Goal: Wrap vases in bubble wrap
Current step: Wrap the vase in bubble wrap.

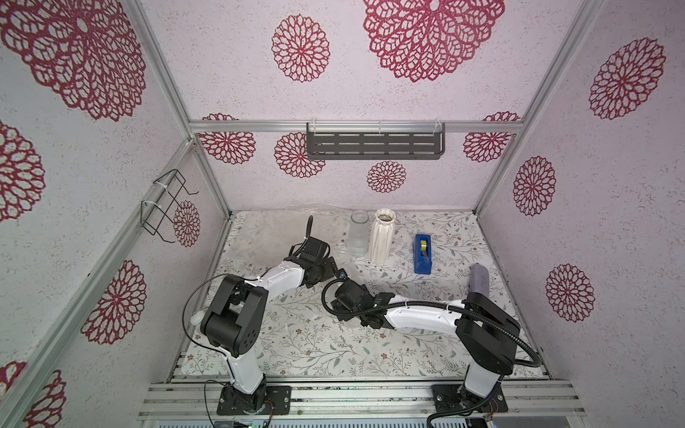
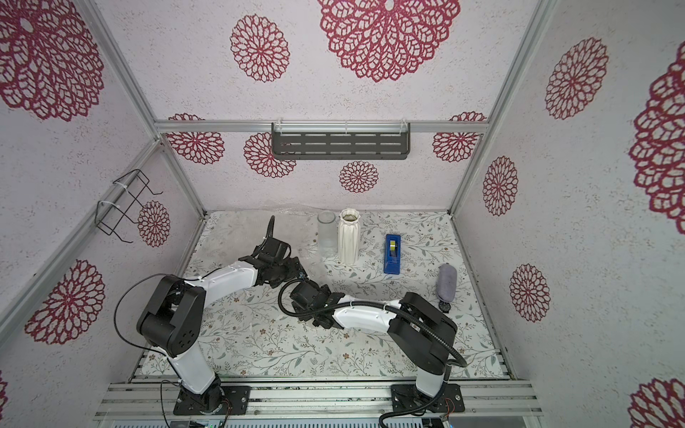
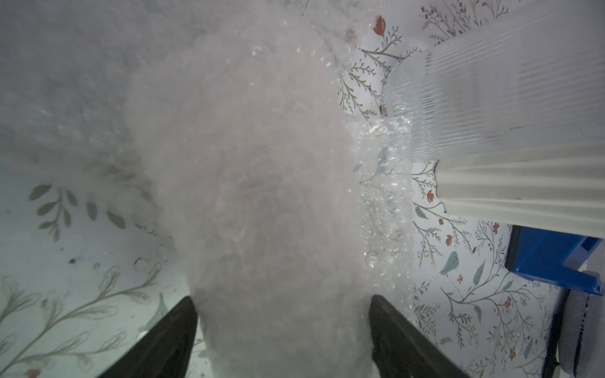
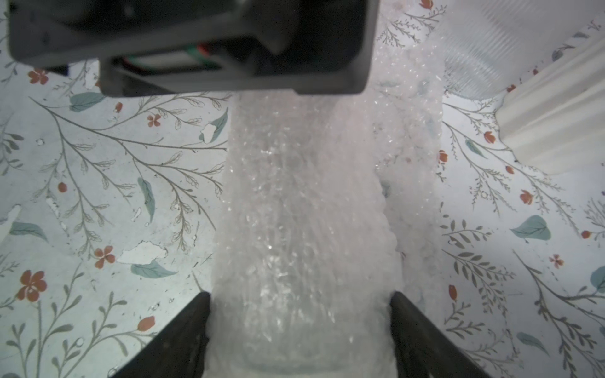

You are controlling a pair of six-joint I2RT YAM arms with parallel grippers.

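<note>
Right gripper (image 4: 300, 294) clasps the wrapped vase (image 4: 301, 212) — left gripper (image 3: 283, 298) straddles its blurred end, grip unclear.

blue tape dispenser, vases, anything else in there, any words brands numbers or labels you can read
No readable text in any view.
blue tape dispenser: no lettering shows.
white ribbed vase, clear glass vase, bubble-wrapped vase: no labels or marks.
small black round thing beside the grey pouch: too small to tell.
</note>
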